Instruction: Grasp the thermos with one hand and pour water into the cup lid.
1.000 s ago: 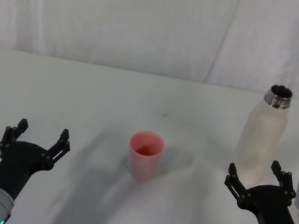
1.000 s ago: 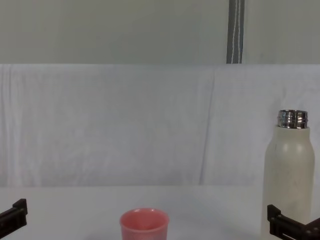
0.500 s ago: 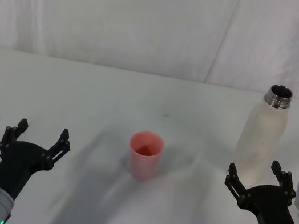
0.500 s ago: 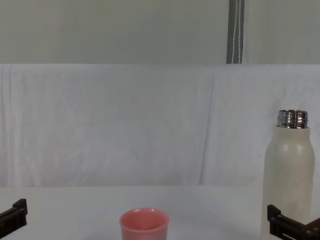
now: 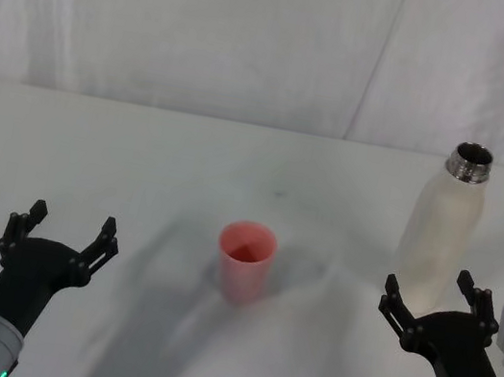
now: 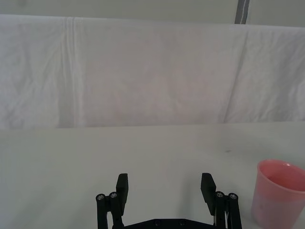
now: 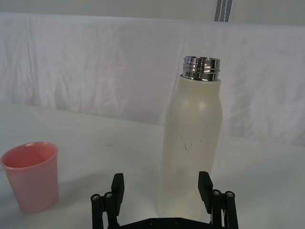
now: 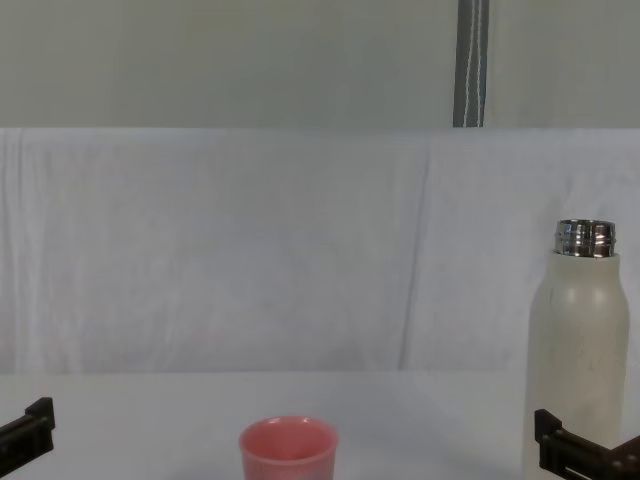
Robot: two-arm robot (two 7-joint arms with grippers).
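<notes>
— So, how is the right hand (image 5: 434,291) set?

— Its jaws are spread apart and nothing is held. It is parked low on the right, just in front of the thermos (image 5: 440,227), which stands upright and uncapped on the desk (image 5: 168,164).

— And the left hand (image 5: 65,226)?

— It is also opened wide and kept idle at the near left. The cup lid (image 5: 244,261) is placed between the two hands, mouth up, well apart from the thermos.

— How should the grasp be made?

— The body should probably be straddled squarely at mid-height before closing, so the thermos is not tipped; a high grip on the rounded shoulder could be lost.
</notes>
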